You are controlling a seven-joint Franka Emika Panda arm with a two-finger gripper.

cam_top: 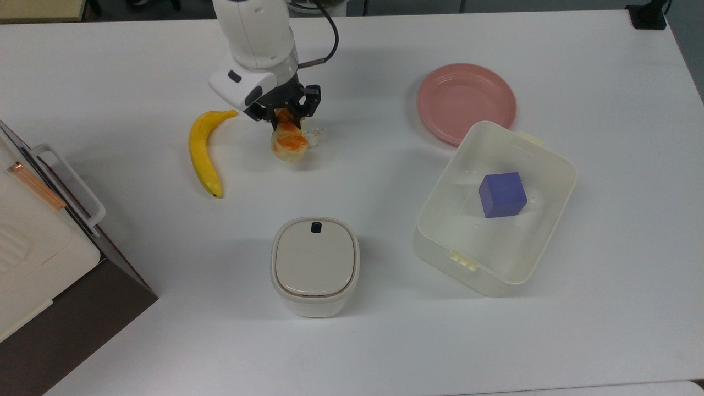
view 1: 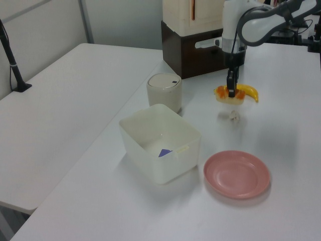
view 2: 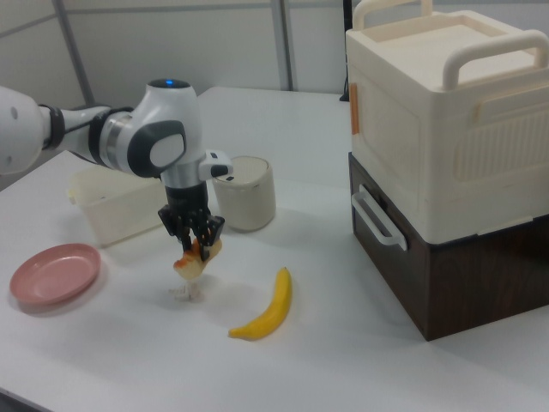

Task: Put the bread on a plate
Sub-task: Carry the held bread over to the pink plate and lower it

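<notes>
The bread (cam_top: 290, 140), a pale bun with orange-brown glazed bumps, hangs clear of the table with my gripper (cam_top: 286, 118) shut on its middle. From the side the bread (view 2: 196, 257) sits between the fingers (view 2: 194, 243), and the left view has the bread (view 1: 228, 95) in the air under my gripper (view 1: 231, 92). The pink plate (cam_top: 466, 102) lies flat and bare toward the top view's right, well apart from the bread. The plate (view 1: 236, 174) is near the left view's bottom, and the plate (view 2: 53, 273) sits at the right view's left.
A small white lump (cam_top: 314, 135) lies on the table by the bread. A yellow banana (cam_top: 204, 148) rests to the top view's left. A cream tub (cam_top: 495, 209) holds a purple cube (cam_top: 502, 194). A lidded cream canister (cam_top: 314, 265) and a brown-and-cream cabinet (cam_top: 38, 247) stand nearer.
</notes>
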